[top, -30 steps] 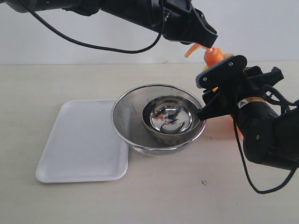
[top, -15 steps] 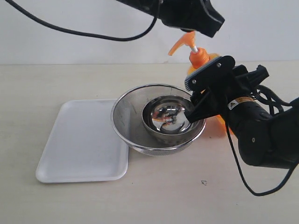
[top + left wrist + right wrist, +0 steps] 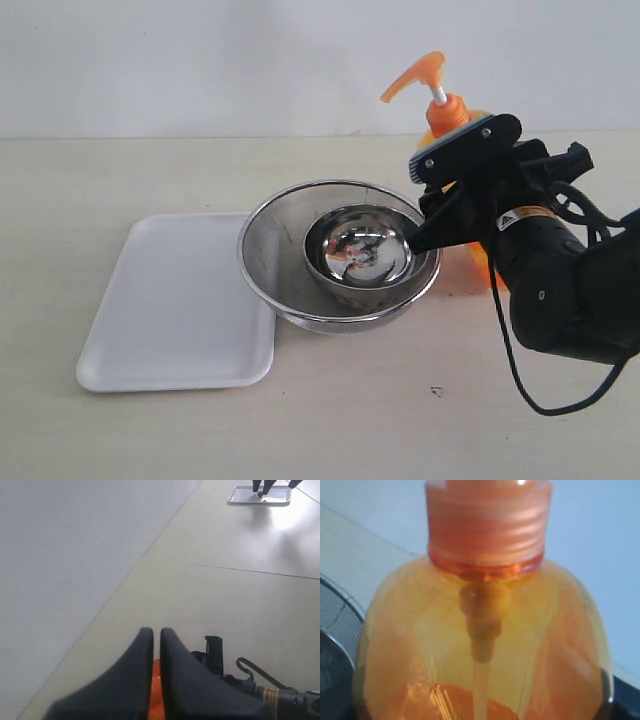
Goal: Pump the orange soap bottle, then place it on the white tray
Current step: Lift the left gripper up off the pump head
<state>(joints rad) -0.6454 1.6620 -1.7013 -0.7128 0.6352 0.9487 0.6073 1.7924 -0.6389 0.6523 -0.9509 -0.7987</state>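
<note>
The orange soap bottle [image 3: 447, 112] leans to the left at the right of the table, its pump head raised on the white stem. My right gripper [image 3: 445, 190] is shut on the bottle's body from the front; in the right wrist view the bottle [image 3: 485, 645] fills the frame and the fingers are hidden. My left gripper [image 3: 156, 631] is shut and holds nothing, with a strip of the orange bottle [image 3: 156, 690] showing below the thin gap; it is out of the exterior view. The white tray [image 3: 170, 310] lies bare at the left.
A steel mesh strainer [image 3: 262, 262] holding a smaller steel bowl [image 3: 392, 262] sits between the tray and the bottle, close to the right gripper. The right arm's body [image 3: 570, 300] and cable occupy the right side. A small dark speck [image 3: 436, 391] lies on the table in front.
The left arm has lifted off the pump and left the exterior view. The pump head has risen back up. The right gripper has kept its hold, shifting the bottle slightly.
</note>
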